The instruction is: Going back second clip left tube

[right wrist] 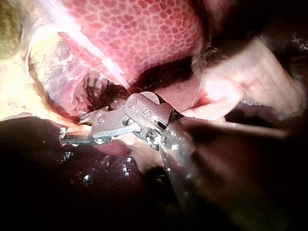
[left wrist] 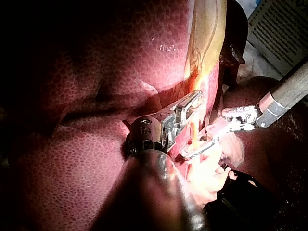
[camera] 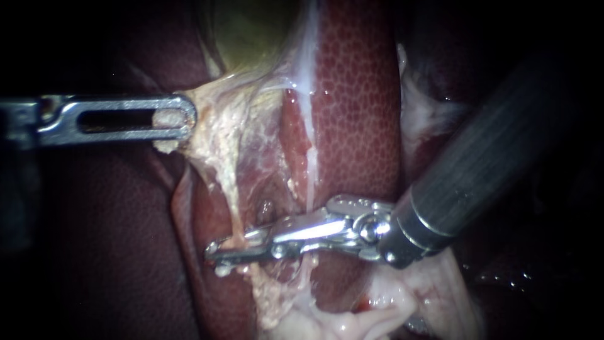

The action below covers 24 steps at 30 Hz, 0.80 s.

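Note:
My left instrument (camera: 179, 119) comes in from the left, its slotted jaws shut on pale tissue (camera: 207, 107) below the greenish gallbladder (camera: 251, 31), which it holds stretched leftward. A thin pale tube (camera: 228, 201) runs down from that tissue. My right instrument (camera: 217, 252), on a dark shaft from the upper right, has its slim jaws at the tube's lower end with a narrow gap between them. The white end of a plastic clip lies just under the jaw tips. The left wrist view shows the right instrument (left wrist: 195, 151) with its jaws apart beside my left instrument (left wrist: 190, 103).
Mottled red liver (camera: 358, 94) fills the middle and right; dark liver (camera: 94, 252) lies at the lower left. Pale fatty tissue (camera: 352, 321) bunches under the right instrument's wrist. A reddish strand (camera: 294, 132) runs beside the tube. Printed paper (left wrist: 284, 29) lies beyond the tissue in the left wrist view.

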Motion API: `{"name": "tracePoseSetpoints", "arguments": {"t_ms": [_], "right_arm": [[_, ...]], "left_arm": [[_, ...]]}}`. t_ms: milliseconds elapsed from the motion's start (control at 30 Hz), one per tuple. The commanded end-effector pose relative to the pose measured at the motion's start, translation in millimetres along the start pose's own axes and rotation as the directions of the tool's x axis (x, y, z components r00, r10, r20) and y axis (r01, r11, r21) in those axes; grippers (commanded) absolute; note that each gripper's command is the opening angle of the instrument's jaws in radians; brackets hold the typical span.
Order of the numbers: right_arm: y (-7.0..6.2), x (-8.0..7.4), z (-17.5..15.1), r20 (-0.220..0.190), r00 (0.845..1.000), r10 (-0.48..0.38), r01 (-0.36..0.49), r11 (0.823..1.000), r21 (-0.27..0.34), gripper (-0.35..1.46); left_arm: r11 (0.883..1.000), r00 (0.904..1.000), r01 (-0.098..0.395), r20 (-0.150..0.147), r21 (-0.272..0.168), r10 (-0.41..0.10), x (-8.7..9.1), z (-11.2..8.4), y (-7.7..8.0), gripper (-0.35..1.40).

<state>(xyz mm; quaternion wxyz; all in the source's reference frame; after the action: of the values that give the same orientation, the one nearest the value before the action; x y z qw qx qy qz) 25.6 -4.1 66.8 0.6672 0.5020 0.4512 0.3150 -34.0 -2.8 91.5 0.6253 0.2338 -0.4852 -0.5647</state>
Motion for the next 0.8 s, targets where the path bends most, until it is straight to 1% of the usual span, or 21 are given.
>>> {"name": "tracePoseSetpoints", "arguments": {"t_ms": [33,300,333,367,467,533,567,667,800], "right_arm": [[0.0,0.0,0.0,0.000,1.000,0.000,0.000,1.000,0.000,-0.35],[-0.2,0.0,0.0,0.001,1.000,0.000,0.000,1.000,0.002,-0.35],[-0.2,0.1,0.0,0.001,1.000,-0.012,0.012,1.000,0.001,-0.32],[-0.3,0.2,-0.1,-0.003,0.999,-0.035,0.035,0.999,-0.006,-0.15],[-0.5,0.6,-0.4,-0.015,0.992,-0.127,0.126,0.992,-0.030,0.20],[-0.7,1.0,-0.8,-0.021,0.982,-0.188,0.187,0.981,-0.050,0.34],[-0.8,1.2,-1.2,-0.028,0.974,-0.226,0.224,0.972,-0.068,0.41],[-1.0,1.6,-2.2,-0.042,0.961,-0.273,0.268,0.958,-0.101,0.50],[-1.1,1.6,-3.4,-0.046,0.954,-0.297,0.289,0.949,-0.127,0.55]], "left_arm": [[1.000,1.0000,0.000,0.000,0.000,0.000,0.0,0.0,0.0,-0.35],[1.000,1.0000,0.000,0.000,0.000,0.000,0.0,0.0,0.0,-0.35],[1.000,1.0000,0.000,0.000,0.001,0.000,0.0,-0.1,0.0,-0.35],[1.000,1.0000,0.000,0.000,0.001,0.000,0.0,-0.1,0.0,-0.35],[1.000,1.0000,0.000,0.000,0.001,0.000,0.0,-0.1,0.0,-0.35],[1.000,1.0000,-0.001,0.000,0.001,0.001,0.0,-0.2,0.0,-0.35],[1.000,1.0000,-0.001,0.000,0.001,0.001,0.0,-0.2,0.0,-0.35],[1.000,1.0000,-0.001,0.000,0.001,0.001,0.0,-0.2,0.0,-0.35],[1.000,1.0000,-0.001,0.000,0.001,0.001,0.0,-0.2,0.0,-0.35]]}}
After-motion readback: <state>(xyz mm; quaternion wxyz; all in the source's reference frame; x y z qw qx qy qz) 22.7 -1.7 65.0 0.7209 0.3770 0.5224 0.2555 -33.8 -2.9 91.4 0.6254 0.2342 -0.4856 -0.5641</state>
